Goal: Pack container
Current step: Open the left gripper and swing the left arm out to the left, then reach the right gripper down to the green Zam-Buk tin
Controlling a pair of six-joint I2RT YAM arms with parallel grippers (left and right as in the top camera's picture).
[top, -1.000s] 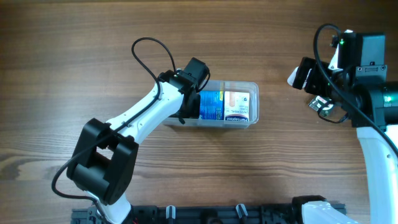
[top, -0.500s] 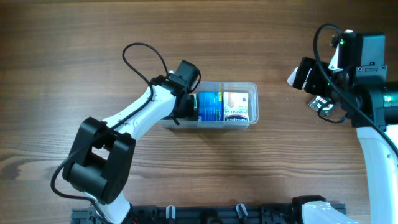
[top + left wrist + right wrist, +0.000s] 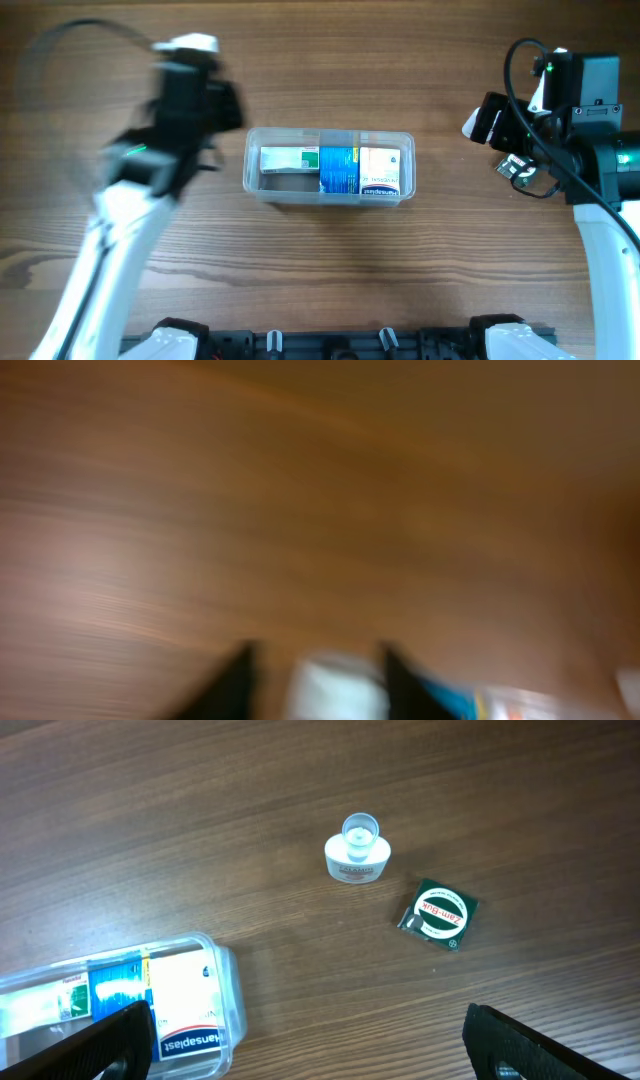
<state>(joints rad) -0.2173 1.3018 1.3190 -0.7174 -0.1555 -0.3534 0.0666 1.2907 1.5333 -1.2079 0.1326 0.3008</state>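
Note:
The clear container (image 3: 330, 199) stands in the middle of the table. It holds a white-and-green box (image 3: 289, 160), a blue box (image 3: 338, 168) and a white Hansaplast box (image 3: 380, 170) side by side. My left arm (image 3: 185, 100) is blurred, up and to the left of the container. Its gripper (image 3: 315, 685) is open and empty, with the white box showing beyond the fingers. My right gripper (image 3: 320, 1050) is wide open and empty, high above the table to the right of the container (image 3: 225, 990).
A small white bottle with a clear cap (image 3: 356, 850) stands upright on the wood at the right. A square green box (image 3: 437, 914) lies just beside it. Both sit under the right arm (image 3: 560, 110) in the overhead view.
My left gripper has finished pushing the white-and-green box in the container's left end and pulled away fast up and to the left. The right arm has not moved.

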